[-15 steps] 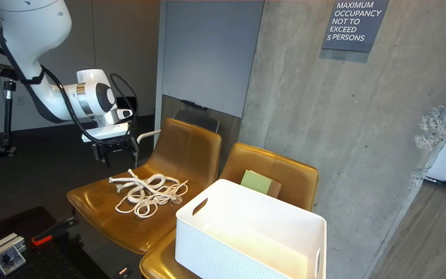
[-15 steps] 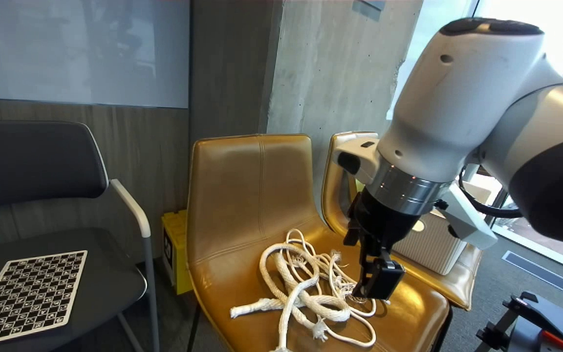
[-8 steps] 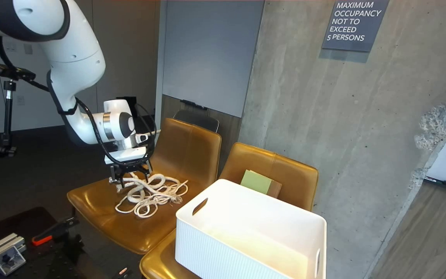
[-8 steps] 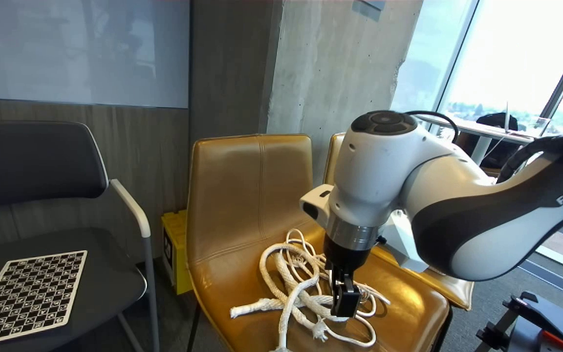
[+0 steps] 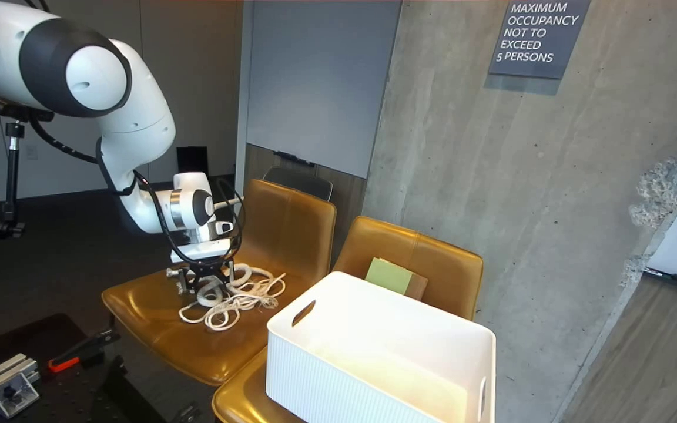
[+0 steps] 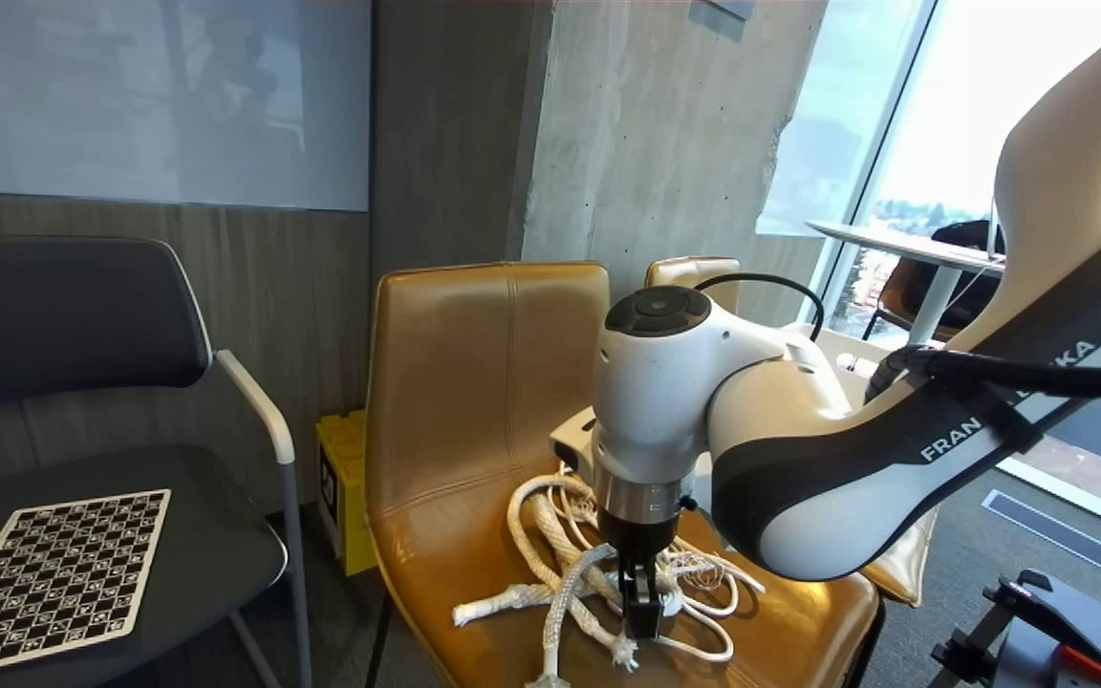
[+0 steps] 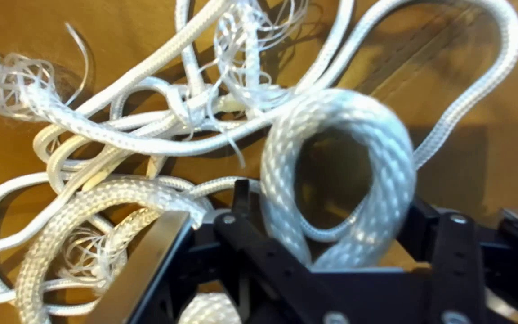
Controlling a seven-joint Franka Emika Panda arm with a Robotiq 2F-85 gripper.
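Note:
My gripper (image 7: 328, 209) is down in a heap of white rope on a tan leather chair (image 6: 484, 382). Its jaws stand apart, so it is open. In the wrist view a thick rope loop (image 7: 391, 166) rises between the fingers. The left finger shows a gap to the loop; whether the right one touches it I cannot tell. Thinner white cord (image 7: 160, 146) with frayed ends lies tangled beyond. In both exterior views the gripper (image 5: 206, 285) points down over the heap, its tips among the strands. Part of the thick rope (image 6: 524, 526) lies beside it on the seat.
A white bin (image 5: 327, 382) stands on a second tan chair (image 5: 438, 252), with a green-covered block (image 5: 388, 276) behind it. A dark chair (image 6: 53, 306) holds a checkered board (image 6: 63, 573). A yellow box (image 6: 348, 506) sits behind the rope chair. A red-tipped clamp (image 5: 77, 355) lies in front.
The arm has come down and across over the chair, bringing the gripper from above the seat into the rope heap. A few strands have shifted slightly.

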